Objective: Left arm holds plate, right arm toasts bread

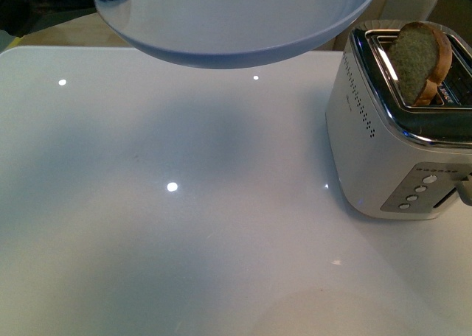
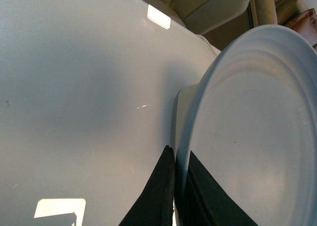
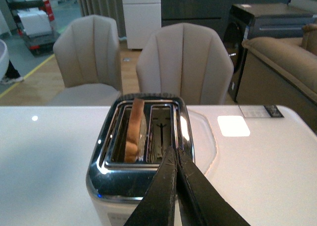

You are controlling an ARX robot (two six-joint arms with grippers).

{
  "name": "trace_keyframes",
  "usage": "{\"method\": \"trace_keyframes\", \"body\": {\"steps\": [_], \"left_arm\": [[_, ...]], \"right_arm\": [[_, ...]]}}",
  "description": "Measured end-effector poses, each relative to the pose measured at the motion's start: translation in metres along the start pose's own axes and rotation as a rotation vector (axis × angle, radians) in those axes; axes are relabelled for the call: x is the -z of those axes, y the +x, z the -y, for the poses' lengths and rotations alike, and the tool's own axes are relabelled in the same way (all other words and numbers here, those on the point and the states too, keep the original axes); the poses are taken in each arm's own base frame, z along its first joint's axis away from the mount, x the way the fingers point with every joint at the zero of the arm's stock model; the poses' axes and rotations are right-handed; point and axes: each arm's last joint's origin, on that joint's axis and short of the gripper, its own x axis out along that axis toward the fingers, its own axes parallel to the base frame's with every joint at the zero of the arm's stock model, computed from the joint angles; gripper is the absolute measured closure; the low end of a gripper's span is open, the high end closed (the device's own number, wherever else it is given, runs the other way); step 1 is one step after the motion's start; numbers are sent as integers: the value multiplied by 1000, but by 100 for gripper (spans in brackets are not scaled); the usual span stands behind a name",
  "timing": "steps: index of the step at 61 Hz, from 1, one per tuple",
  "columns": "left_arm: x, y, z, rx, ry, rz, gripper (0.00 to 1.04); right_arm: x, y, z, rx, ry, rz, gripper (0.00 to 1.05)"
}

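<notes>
A slice of brown bread (image 1: 417,56) stands upright in one of the two slots of a white and chrome toaster (image 1: 369,144), its rounded top poking out above the slot, while the slot next to it is empty. The right claw (image 3: 174,151) hangs over the toaster's edge, black fingers pressed together and holding nothing. Well apart from the toaster, the pale blue-grey plate (image 1: 236,19) is held in the air above the glossy white bench (image 1: 147,240), its rim pinched between the fingers of the left claw (image 2: 178,154).
</notes>
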Motion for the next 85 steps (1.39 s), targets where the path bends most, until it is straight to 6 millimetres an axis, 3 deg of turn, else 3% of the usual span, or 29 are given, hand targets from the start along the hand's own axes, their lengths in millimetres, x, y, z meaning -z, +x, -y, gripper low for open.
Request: {"method": "trace_keyframes", "body": {"steps": [85], "left_arm": [[0,0,1,2,3,0,102]], "right_arm": [[-2,-41,0,-2,0,13,103]]}}
